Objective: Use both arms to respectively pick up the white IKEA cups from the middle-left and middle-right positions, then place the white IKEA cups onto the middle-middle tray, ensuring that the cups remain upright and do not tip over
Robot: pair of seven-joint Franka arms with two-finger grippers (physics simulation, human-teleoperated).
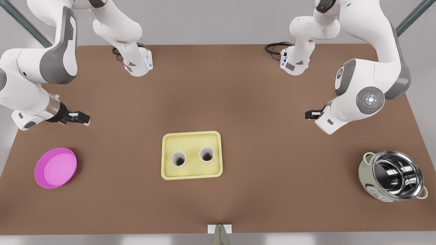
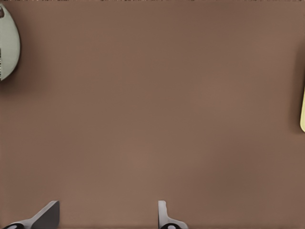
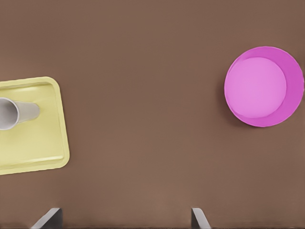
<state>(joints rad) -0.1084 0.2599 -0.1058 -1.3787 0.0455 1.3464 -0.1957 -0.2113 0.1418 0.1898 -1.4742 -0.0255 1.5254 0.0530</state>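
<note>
Two white IKEA cups (image 1: 178,159) (image 1: 206,154) stand upright side by side on the pale yellow tray (image 1: 167,139) at the table's middle. One cup (image 3: 14,113) on the tray (image 3: 43,143) shows in the right wrist view. My right gripper (image 1: 84,119) (image 3: 125,218) hovers open and holding nothing at the front view's left, well away from the tray. My left gripper (image 1: 308,115) (image 2: 107,217) hangs open with nothing in it at the front view's right, over bare table. A sliver of the tray's edge (image 2: 302,112) shows in the left wrist view.
A round magenta bowl (image 1: 56,167) (image 3: 263,86) lies at the front view's left. A steel pot (image 1: 391,176) (image 2: 7,45) with a pale green shell sits at the right. Both arm bases (image 1: 138,63) (image 1: 294,61) stand along the far edge.
</note>
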